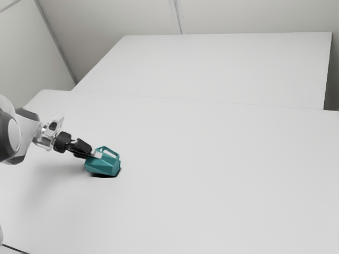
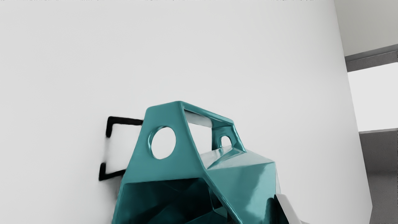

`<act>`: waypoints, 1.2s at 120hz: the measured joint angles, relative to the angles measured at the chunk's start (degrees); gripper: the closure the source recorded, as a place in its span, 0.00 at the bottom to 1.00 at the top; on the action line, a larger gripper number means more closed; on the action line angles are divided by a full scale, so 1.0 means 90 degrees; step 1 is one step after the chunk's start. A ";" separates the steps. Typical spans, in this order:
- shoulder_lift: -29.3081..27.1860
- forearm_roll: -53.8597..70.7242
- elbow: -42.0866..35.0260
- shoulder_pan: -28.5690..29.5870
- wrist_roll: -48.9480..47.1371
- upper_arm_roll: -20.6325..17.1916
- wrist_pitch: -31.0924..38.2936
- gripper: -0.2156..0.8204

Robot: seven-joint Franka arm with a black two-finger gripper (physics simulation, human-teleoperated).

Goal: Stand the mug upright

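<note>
The white table takes up most of the exterior view; its surface is plain, and behind it lies another broad white surface, with a thin line where the two meet; pale walls stand beyond, a narrow seam running down the back one. In the wrist view the table's straight edge shows past the mug, with grey and white areas beyond.

The arm, white and grey, comes in from the exterior view's left; it slopes down a little toward the mug, and its black gripper ends right at the mug, the tip overlapping it in that view; how far open the gripper is, and whether it has hold of the mug, I cannot tell.

The mug is teal, glossy and faceted; it is tipped over on its side at the table, toward the exterior view's left, a dark shadow along its lower edge; in the wrist view its mouth faces the gripper, the inside dark. The handle is on the upper side, an angular frame with a round hole in each end piece; beside it, black bent lines mark the table.
</note>
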 joint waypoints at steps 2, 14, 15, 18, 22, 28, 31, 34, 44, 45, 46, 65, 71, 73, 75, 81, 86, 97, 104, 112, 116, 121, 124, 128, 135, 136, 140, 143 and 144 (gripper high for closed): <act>-0.0004 -0.0007 0.0000 -0.0001 0.0005 -0.0001 -0.0005 0.89; -0.0033 -0.0048 -0.0001 -0.0007 0.0032 -0.0002 -0.0054 0.92; -0.0035 -0.0051 -0.0001 -0.0008 0.0033 -0.0002 -0.0062 0.93; -0.0042 -0.0067 -0.0001 -0.0008 0.0039 -0.0002 -0.0100 0.93; -0.0056 -0.0099 -0.0002 -0.0011 0.0046 -0.0002 -0.0152 0.94; -0.0089 -0.0138 -0.0007 -0.0022 0.0055 -0.0002 -0.0220 0.95; -0.0104 -0.0153 -0.0008 -0.0025 0.0059 -0.0003 -0.0252 0.95; -0.0118 -0.0167 -0.0010 -0.0029 0.0063 -0.0003 -0.0285 0.95; -0.0159 -0.0226 -0.0032 -0.0031 0.0074 0.0002 -0.0400 0.95; -0.0163 -0.0232 -0.0033 -0.0031 0.0075 0.0003 -0.0411 0.96; -0.0170 -0.0237 -0.0034 -0.0031 0.0076 0.0003 -0.0422 0.96; -0.0433 -0.0330 -0.0028 -0.0062 0.0075 0.0007 -0.0555 0.96; -0.0532 -0.0352 -0.0026 -0.0089 0.0062 0.0007 -0.0572 0.96; -0.0565 -0.0358 -0.0024 -0.0103 0.0055 0.0007 -0.0573 0.96; -0.0607 -0.0361 -0.0023 -0.0124 0.0046 0.0007 -0.0571 0.96; -0.0721 -0.0369 -0.0022 -0.0180 0.0011 0.0002 -0.0569 0.96; -0.0817 -0.0361 -0.0009 -0.0216 -0.0030 -0.0005 -0.0562 0.96; -0.1026 -0.0323 0.0050 -0.0261 -0.0146 -0.0146 -0.0463 0.96; -0.1120 -0.0225 0.0223 -0.0260 -0.0255 -0.0304 -0.0365 0.96; -0.1232 -0.0029 0.0364 -0.0257 -0.0417 -0.0473 -0.0220 0.96; -0.1322 0.0123 0.0394 -0.0257 -0.0514 -0.0567 -0.0117 0.96; -0.1384 0.0331 0.0421 -0.0243 -0.0645 -0.0699 0.0023 0.96; -0.1410 0.0490 0.0473 -0.0234 -0.0730 -0.0786 0.0116 0.96; -0.1430 0.0757 0.0585 -0.0224 -0.0852 -0.0920 0.0254 0.96; -0.1471 0.1305 0.0773 -0.0215 -0.1077 -0.1186 0.0518 0.96; -0.1481 0.1388 0.0789 -0.0215 -0.1110 -0.1223 0.0558 0.96; -0.1528 0.1743 0.0835 -0.0219 -0.1248 -0.1372 0.0729 0.96; -0.1561 0.2002 0.0854 -0.0209 -0.1351 -0.1492 0.0861 0.95; -0.1574 0.2091 0.0859 -0.0203 -0.1386 -0.1537 0.0907 0.95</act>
